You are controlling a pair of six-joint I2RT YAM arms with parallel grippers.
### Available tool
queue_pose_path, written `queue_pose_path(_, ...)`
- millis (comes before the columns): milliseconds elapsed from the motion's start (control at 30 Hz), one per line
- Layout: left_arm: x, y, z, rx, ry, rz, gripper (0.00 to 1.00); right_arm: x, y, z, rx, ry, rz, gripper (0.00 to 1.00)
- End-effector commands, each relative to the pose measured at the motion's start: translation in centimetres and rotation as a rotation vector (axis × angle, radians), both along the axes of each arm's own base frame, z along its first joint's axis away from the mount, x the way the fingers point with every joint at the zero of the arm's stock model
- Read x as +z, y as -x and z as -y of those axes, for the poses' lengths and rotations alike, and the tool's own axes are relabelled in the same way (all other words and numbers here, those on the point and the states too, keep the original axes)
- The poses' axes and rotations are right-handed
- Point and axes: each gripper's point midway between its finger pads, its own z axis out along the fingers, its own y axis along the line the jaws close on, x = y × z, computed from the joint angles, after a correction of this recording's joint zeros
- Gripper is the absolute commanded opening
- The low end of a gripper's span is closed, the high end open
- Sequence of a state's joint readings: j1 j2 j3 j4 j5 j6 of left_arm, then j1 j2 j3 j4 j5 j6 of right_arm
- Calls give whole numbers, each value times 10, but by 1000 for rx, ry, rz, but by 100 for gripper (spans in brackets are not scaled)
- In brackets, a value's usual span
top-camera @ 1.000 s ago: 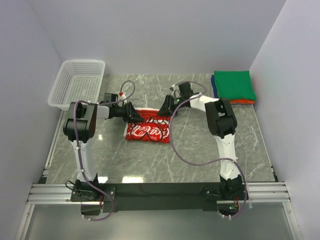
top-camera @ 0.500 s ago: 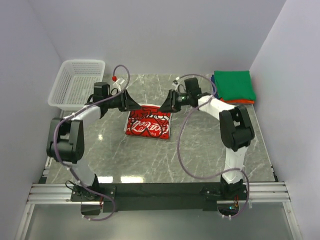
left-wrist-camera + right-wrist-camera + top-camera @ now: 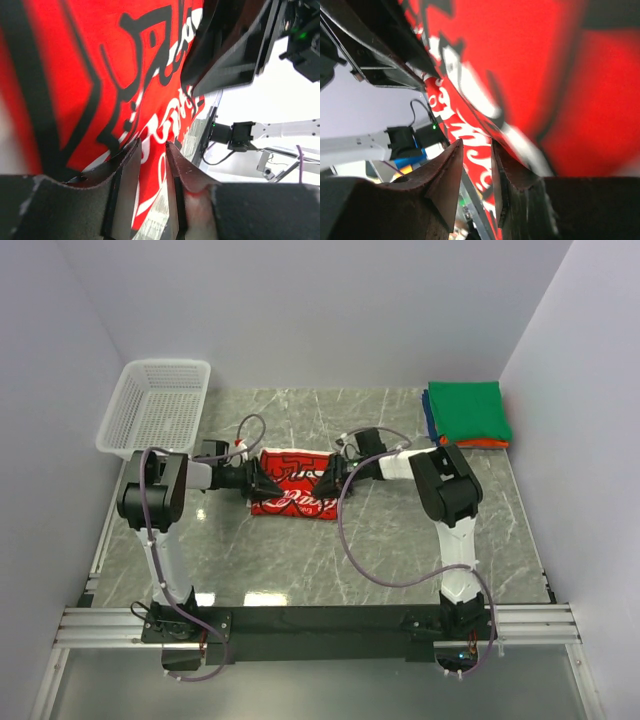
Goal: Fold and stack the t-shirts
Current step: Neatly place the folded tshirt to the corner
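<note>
The left gripper [image 3: 262,478] and right gripper [image 3: 325,478], both drawn nearer since half a second ago, each slide over the top of the printed tee [image 3: 293,494]. It lies on the desk [image 3: 300,560], right of the basket [image 3: 118,432].

Some wording can be read. The folded t-shirt [image 3: 292,483] has a red print with white script and black strokes, clear enough to make out in part.
</note>
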State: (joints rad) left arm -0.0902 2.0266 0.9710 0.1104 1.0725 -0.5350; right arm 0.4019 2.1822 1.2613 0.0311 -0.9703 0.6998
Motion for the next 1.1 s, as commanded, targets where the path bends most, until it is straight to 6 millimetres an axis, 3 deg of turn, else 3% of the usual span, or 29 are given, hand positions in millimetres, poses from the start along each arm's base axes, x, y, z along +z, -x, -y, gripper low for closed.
queue_pose_path(0,-24,-6,-26,63,-109,1,34,-32,-31,50,-121,207,19,37)
queue_pose_path(67,-13,-2,-29,37,-116,57,35,-11,-36,53,-101,185,87,37)
queue_pose_path(133,19,5,-25,-13,-84,145,37,8,-29,48,-51,152,141,36)
queue_pose_path(167,28,11,-23,-23,-71,159,37,32,-25,42,-31,119,190,36)
queue_pose_path(200,51,15,-20,-40,-40,218,37,42,-15,36,0,78,207,35)
queue_pose_path(233,59,20,-17,-51,-32,235,37,54,-3,23,39,42,229,35)
queue_pose_path(267,63,27,-15,-61,-17,242,36,73,6,15,63,8,271,35)
queue_pose_path(300,71,32,-11,-73,-1,259,36,78,18,7,98,-18,291,35)
queue_pose_path(367,68,45,-4,-93,18,227,35,85,41,-14,155,-52,297,35)
queue_pose_path(433,59,50,2,-101,26,203,34,75,55,-23,176,-60,249,34)
queue_pose_path(467,50,52,1,-93,21,175,34,62,61,-27,183,-52,203,34)
queue_pose_path(533,31,51,-1,-76,9,112,34,44,61,-28,170,-41,158,33)
queue_pose_path(633,2,38,-12,-24,-30,54,33,-4,47,-9,113,46,54,32)
queue_pose_path(667,-3,35,-15,-13,-35,42,33,-12,48,-8,110,55,30,32)
queue_pose_path(767,-16,29,-20,5,-44,8,33,-36,26,20,29,131,-10,31)
queue_pose_path(900,-15,31,-20,0,-46,-12,33,-33,10,46,-24,183,-21,31)
queue_pose_path(1000,1,28,-25,-52,-98,86,35,-4,13,47,17,138,57,30)
queue_pose_path(1033,12,21,-26,-61,-117,143,36,23,13,44,23,103,124,30)
queue_pose_path(1067,22,18,-27,-70,-138,191,37,38,14,44,23,82,163,31)
